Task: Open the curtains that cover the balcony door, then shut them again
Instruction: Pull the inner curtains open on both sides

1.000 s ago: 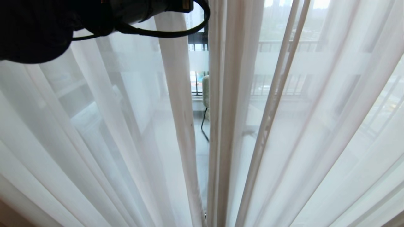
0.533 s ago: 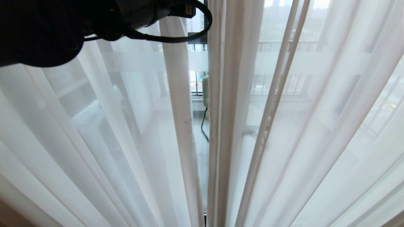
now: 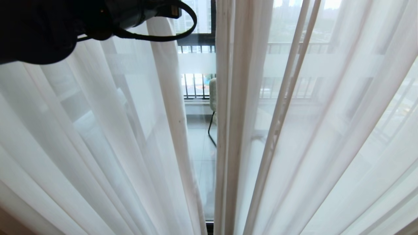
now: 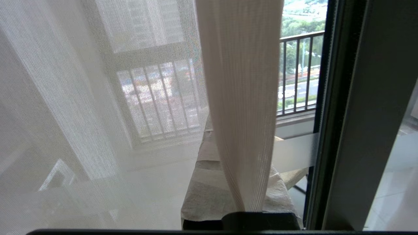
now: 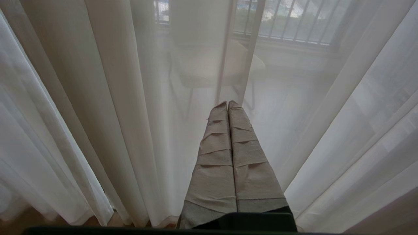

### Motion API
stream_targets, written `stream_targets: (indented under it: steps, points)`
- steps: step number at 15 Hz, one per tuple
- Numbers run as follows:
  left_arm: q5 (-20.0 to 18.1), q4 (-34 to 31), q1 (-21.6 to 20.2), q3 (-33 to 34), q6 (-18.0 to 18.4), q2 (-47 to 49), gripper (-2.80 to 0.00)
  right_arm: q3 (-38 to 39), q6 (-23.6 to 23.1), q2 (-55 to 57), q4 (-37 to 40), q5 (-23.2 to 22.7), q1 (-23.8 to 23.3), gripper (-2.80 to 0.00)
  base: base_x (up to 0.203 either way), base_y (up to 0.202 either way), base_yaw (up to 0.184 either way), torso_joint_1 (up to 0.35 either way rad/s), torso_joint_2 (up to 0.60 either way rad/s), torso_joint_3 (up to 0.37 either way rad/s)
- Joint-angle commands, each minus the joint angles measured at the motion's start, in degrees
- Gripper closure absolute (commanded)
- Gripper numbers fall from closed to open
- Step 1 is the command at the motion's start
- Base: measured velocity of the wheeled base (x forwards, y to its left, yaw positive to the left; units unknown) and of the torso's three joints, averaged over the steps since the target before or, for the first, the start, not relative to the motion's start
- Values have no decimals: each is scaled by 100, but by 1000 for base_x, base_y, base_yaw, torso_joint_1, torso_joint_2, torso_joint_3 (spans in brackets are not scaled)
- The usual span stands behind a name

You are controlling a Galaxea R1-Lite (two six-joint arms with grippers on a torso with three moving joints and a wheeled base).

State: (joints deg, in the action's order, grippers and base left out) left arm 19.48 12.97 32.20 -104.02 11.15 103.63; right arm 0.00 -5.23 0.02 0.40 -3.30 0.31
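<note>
Left tool [image 4: 243, 209] clamped on the thin white sheer curtains' [image 3: 98, 137] edge (black-framed glass balcony door [image 3: 199, 137] partly exposed); right tool [image 5: 228, 104] pressed together.

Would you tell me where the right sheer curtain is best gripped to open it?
Grip the right sheer curtain by its doubled inner hem beside the gap. That hem hangs straight and thicker than the loose pleats, so pinching across it from the front, one finger through the gap, probably holds best. The right hand is shut and must open first.
</note>
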Motion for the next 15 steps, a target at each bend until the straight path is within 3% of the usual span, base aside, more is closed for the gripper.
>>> stream_targets:
  steps: [1,6,10,15]
  points:
    - [8,84,-299,-6,1,-87,0,0,-4,-2,-5,-4,4,0,0,0,0,0,0,0]
    - [27,215,-838,60,-23,-336,0,0,-4,-2,0,-4,4,0,0,0,0,0,0,0]
    - [28,207,-1532,101,-26,-476,0,0,-4,-2,-4,-4,4,0,0,0,0,0,0,0]
    - [3,214,-2152,786,-249,-924,0,0,-4,-2,2,-4,4,0,0,0,0,0,0,0]
